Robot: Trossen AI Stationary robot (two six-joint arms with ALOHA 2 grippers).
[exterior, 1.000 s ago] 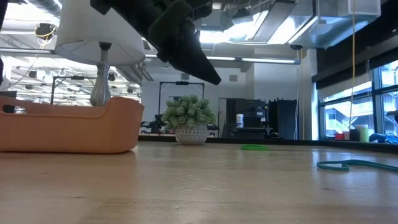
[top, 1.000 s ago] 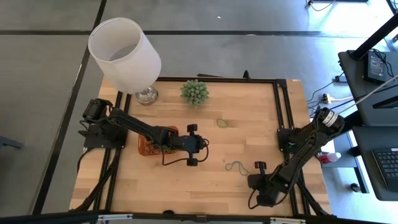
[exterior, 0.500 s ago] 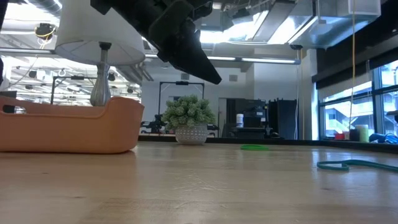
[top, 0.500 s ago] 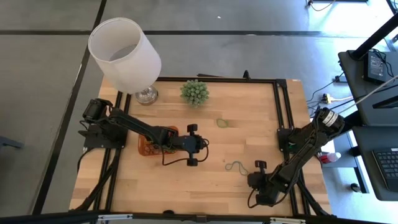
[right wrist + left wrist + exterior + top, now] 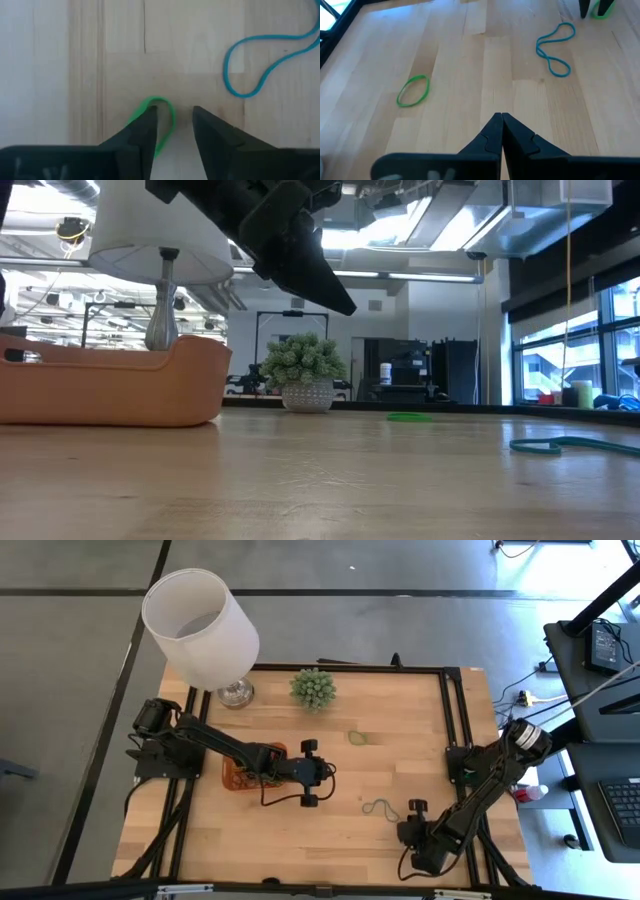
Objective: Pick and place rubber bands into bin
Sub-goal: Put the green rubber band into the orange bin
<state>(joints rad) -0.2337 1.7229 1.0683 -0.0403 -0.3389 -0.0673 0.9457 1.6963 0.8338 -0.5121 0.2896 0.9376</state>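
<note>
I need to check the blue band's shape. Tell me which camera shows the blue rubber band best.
The left wrist view: the blue rubber band lies whole on the wood as a twisted figure-eight. The right wrist view cuts it off at the frame's edge, the high view shows only a small faint loop, and the low view shows it edge-on as a flat strip.

A lamp [image 5: 233, 690], plant [image 5: 313, 688], orange bin [image 5: 240, 774] and scattered rubber bands [image 5: 377, 808] are carried by the wooden table [image 5: 400, 740].

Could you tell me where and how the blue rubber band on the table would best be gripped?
The blue rubber band lies flat, twisted into a figure eight. Probably best: come straight down and pinch across the narrow crossing at its middle, where both strands run close together, so the fingers catch both rather than one thin strand.
</note>
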